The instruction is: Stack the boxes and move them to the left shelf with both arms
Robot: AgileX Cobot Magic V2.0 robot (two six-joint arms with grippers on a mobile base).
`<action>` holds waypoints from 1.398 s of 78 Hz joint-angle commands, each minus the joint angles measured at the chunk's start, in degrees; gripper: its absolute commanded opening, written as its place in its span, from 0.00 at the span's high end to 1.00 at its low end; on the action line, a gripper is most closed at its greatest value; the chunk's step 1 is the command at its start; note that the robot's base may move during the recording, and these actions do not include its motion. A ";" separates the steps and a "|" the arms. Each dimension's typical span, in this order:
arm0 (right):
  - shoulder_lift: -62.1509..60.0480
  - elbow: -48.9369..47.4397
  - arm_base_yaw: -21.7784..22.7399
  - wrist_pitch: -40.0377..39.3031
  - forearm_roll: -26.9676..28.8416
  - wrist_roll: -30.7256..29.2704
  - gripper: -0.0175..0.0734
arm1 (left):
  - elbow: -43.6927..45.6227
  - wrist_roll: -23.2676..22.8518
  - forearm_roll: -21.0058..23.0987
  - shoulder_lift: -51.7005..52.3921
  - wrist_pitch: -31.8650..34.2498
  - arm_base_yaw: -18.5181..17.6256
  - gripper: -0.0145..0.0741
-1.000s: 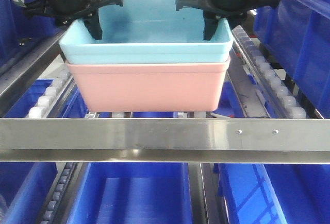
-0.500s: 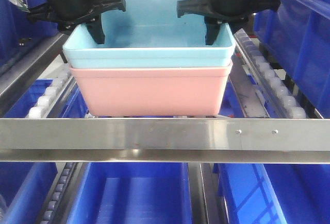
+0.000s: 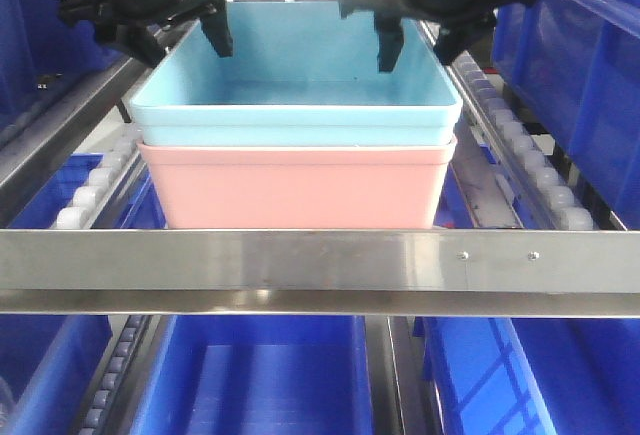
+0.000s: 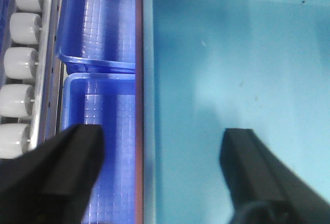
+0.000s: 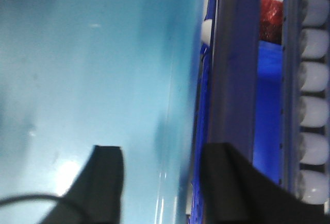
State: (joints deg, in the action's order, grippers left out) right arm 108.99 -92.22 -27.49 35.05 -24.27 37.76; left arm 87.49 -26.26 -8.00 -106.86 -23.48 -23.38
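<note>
In the front-facing view we see the light blue box (image 3: 296, 95) nested in the pink box (image 3: 296, 185), the stack sitting on the middle shelf (image 3: 320, 273) just behind its flat front bar, between the rows of white rollers (image 3: 90, 187). Our left gripper (image 3: 172, 17) hangs over the stack's left rear corner and our right gripper (image 3: 420, 33) over the right rear corner, both raised above the rim with fingers pointing down.

From the left wrist we see the fingers (image 4: 258, 175) spread wide, straddling the blue box's side wall without touching it, gripping nothing; dark blue bins (image 4: 98, 80) lie below.

From the right wrist, the fingers (image 5: 105, 183) likewise stand apart astride the opposite wall, empty.
</note>
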 commanded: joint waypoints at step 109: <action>-55.72 46.35 -5.81 -33.55 -8.91 -2.40 0.75 | -48.49 0.09 -9.17 56.36 30.37 0.52 0.84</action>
State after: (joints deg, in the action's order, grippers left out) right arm 58.82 -47.58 -33.34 6.41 -31.85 35.99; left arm 39.60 -26.25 -16.47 -55.03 1.67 -22.90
